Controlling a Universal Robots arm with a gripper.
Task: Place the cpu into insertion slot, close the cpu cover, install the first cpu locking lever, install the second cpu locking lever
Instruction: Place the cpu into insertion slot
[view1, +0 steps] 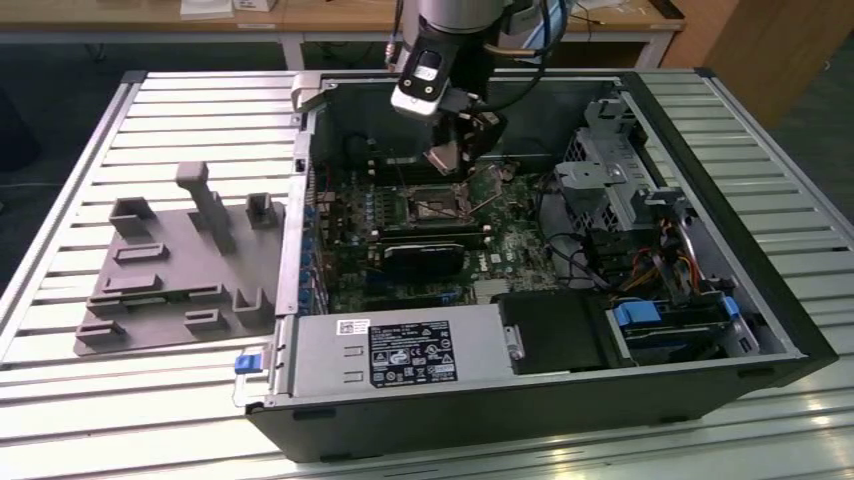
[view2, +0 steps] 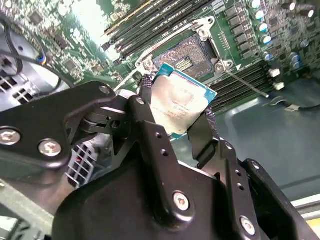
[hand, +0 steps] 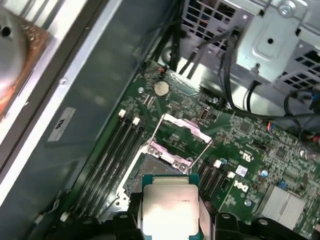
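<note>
My gripper (view2: 177, 100) is shut on the cpu (view2: 182, 110), a flat square chip with a dull silver top and a green-blue edge, held by two opposite sides. It hangs tilted just above the insertion slot (view2: 187, 57), apart from it. In the first wrist view the cpu (hand: 170, 202) covers the near part of the insertion slot (hand: 145, 167), and the cpu cover (hand: 187, 126) stands flipped open beyond it. A thin locking lever (view2: 247, 84) sticks out beside the socket. In the exterior view the gripper (view1: 451, 165) hovers over the insertion slot (view1: 430, 205) inside the open computer case.
Long black memory slots (view2: 150, 25) run beside the socket. A black card (view1: 430, 255) sits in front of it, then the power supply (view1: 400, 355). A drive cage (view1: 601, 170) with cables is at the exterior view's right. A grey fixture (view1: 174, 260) lies outside the case.
</note>
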